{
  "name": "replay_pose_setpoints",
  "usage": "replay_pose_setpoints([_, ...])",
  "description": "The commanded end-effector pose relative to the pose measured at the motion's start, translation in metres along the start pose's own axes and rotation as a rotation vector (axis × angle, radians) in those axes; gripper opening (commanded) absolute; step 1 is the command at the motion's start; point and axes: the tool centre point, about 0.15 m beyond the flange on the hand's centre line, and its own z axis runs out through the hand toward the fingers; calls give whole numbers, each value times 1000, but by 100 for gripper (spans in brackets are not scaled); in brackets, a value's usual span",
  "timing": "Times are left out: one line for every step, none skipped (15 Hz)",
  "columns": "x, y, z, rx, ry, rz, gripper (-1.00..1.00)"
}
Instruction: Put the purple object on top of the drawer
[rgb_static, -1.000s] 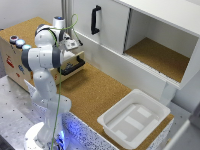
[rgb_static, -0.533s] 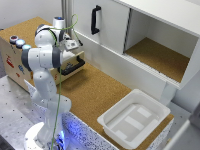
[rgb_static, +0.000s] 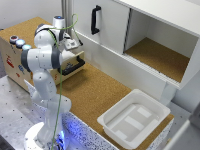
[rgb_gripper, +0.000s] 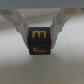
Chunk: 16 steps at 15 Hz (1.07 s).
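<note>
In the wrist view a purple cube (rgb_gripper: 40, 41) with yellow markings sits between my two fingers (rgb_gripper: 21, 24), which press on its two sides over a pale surface. In the exterior view my gripper (rgb_static: 71, 45) hangs over the open pale wooden drawer (rgb_static: 70, 62) with its black bar handle, at the small light-wood cabinet with a cork-brown top (rgb_static: 25, 30). The cube is hidden behind the arm in the exterior view.
A big white cupboard (rgb_static: 115, 30) with a black vertical handle and an open cork-floored compartment stands behind. A white tray (rgb_static: 134, 119) lies on the cork table at the exterior view's right. Coloured buttons (rgb_static: 17, 41) sit on the cabinet top.
</note>
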Motion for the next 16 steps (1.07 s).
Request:
replay_pose_setpoints([37, 2, -48, -42, -32, 40, -100])
replay_pose_setpoints([54, 8, -57, -61, -26, 59, -100])
replay_pose_setpoints([69, 15, -65, -71, -23, 76, -100])
replay_pose_setpoints([85, 21, -74, -67, -19, 93, -100])
replay_pose_setpoints([105, 27, -84, -75, -19, 110, -100])
replay_pose_setpoints([121, 31, -92, -85, -16, 122, -100])
replay_pose_setpoints([134, 35, -102, -89, -12, 140, -100])
replay_pose_setpoints([143, 35, -107, -100, -9, 147, -100])
replay_pose_setpoints([156, 37, -115, -100, -5, 161, -100])
replay_pose_setpoints([167, 39, -118, -113, -10, 175, -100])
replay_pose_setpoints([179, 43, -114, -120, -26, 188, -100])
replay_pose_setpoints([188, 47, -110, -125, -40, 199, -100])
replay_pose_setpoints([196, 50, -104, -147, -55, 215, -100])
replay_pose_setpoints([200, 53, -99, -144, -65, 232, -100])
replay_pose_setpoints([202, 54, -96, -148, -76, 236, -100])
replay_pose_setpoints([204, 55, -91, -145, -91, 239, -100])
